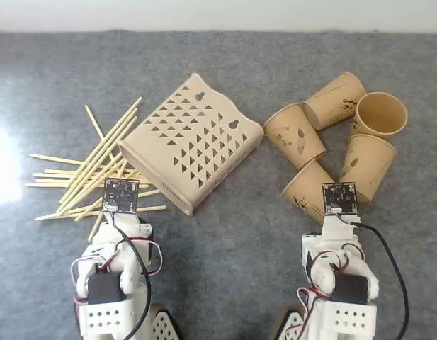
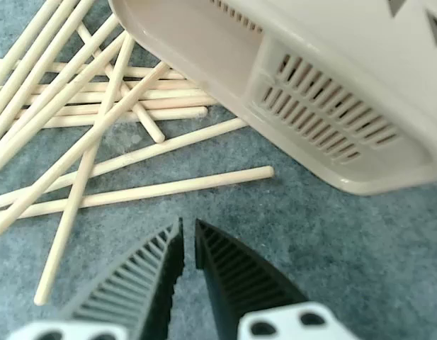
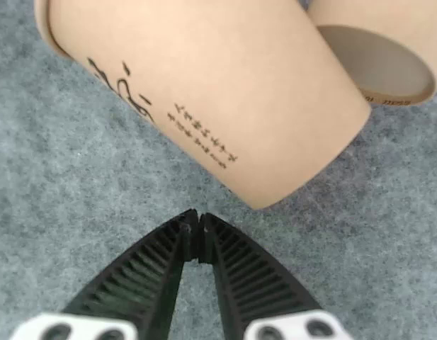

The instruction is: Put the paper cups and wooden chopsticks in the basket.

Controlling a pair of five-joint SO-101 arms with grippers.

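Left gripper (image 2: 188, 234): we noted it clenched on nothing, jaws all but meeting, low over the grey tabletop (image 2: 331, 241). Just ahead of its tips lay the wooden chopsticks (image 2: 98, 120), loose and crossed in a heap. The closest stick ran across its line, and the heap spread ahead and off to its left. Ahead and to its right lay the basket (image 2: 331, 106), tipped over, with a slotted end wall turned toward the gripper and several stick ends reaching its near edge.

Right gripper (image 3: 199, 225): likewise clenched and empty, tips touching. Directly ahead, close but apart from it, the nearest cup (image 3: 204, 92) lay on its side. A second cup (image 3: 377, 64) beyond showed its closed base.

From above we counted five paper cups (image 1: 335, 138) clustered ahead of the right gripper, touching one another. The basket was ahead and to its left, lying between the cups and the chopsticks. All the cups and sticks lay on the tabletop outside the basket.
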